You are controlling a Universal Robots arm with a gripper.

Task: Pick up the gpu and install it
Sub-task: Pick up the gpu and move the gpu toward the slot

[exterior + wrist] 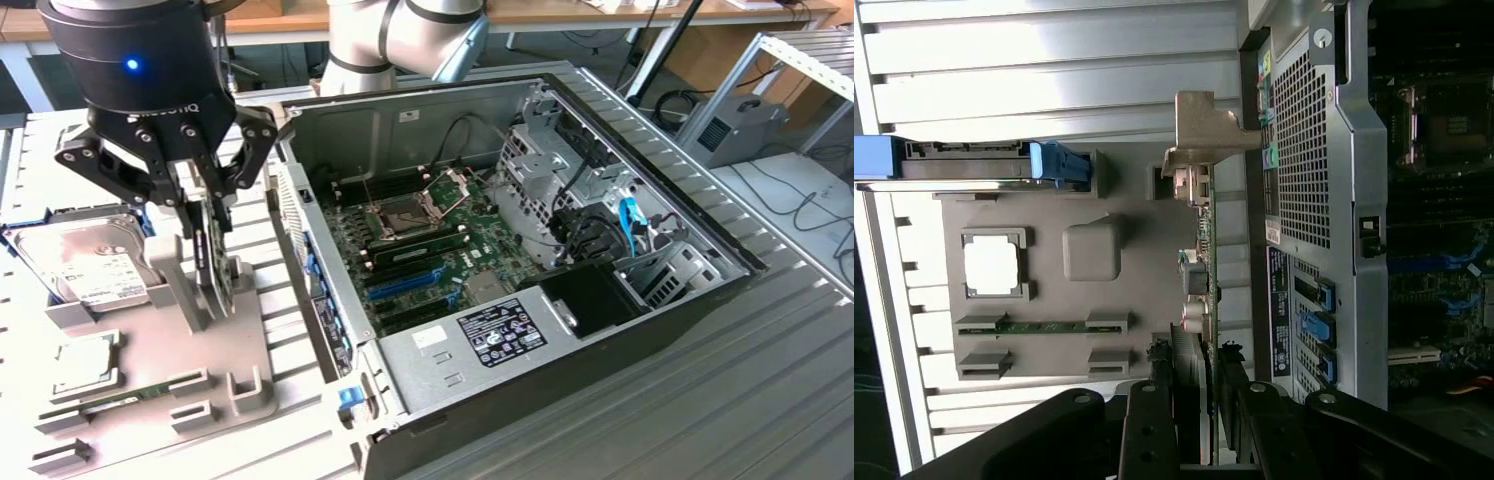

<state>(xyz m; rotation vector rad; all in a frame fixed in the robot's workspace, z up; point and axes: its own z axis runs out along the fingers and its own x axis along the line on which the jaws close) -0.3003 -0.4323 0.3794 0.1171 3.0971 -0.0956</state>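
The gripper (200,225) hangs over the grey holder (247,380) with its two fingers pointing down, one on each side of the gpu (210,270). In the wrist view the fingers (1154,400) lie close against both faces of the card, so I judge the gripper (1196,362) to be closed on the gpu (1200,265), with a moderate gap that fits the thickness of the card.

The card is directly below the tool and between its fingers. Its lower edge is down at the upright posts of the holder. I cannot tell if it has left the slot.

The holder seems made to keep the card standing on its long edge, so that the thin upper edge is free and the fingers can press on the two flat faces. This is probably also the attitude the card needs for going down into the motherboard (427,250).

The long axis of the card is level and runs forward from the fingers, roughly parallel to the near wall of the computer case (667,180), which stands beside the tool. The grey metal bracket (1204,130) is at the end far from the fingers, and its bent tab points toward the case. The thin edge of the card faces up to the wrist.

The hard drive (87,265) stands on the other side of the tool, away from the case.
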